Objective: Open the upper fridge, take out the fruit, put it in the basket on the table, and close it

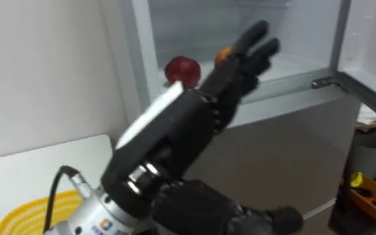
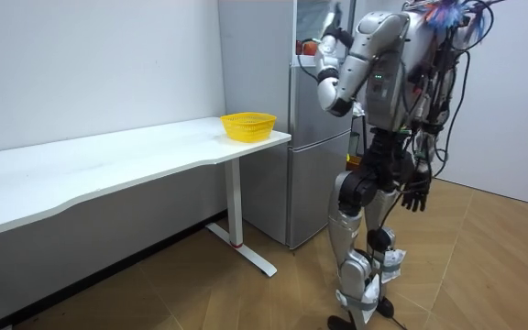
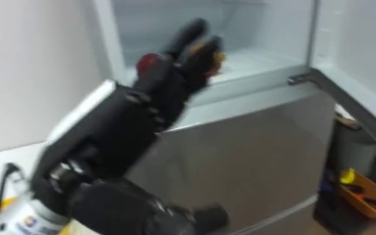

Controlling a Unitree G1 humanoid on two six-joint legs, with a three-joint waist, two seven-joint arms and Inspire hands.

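Apple [image 1: 182, 70] on upper fridge shelf [image 1: 296, 66] near front edge; left hand [image 1: 178, 124] straight-fingered, empty, beside it; right hand [image 2: 414, 195] hanging slack.

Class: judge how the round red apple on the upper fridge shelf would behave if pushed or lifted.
The round red apple would probably roll if nudged: it sits loose on the smooth white fridge shelf. Its glossy skin may slip under the straight fingers of the robot's black left hand. It looks firm, so it likely keeps its shape.
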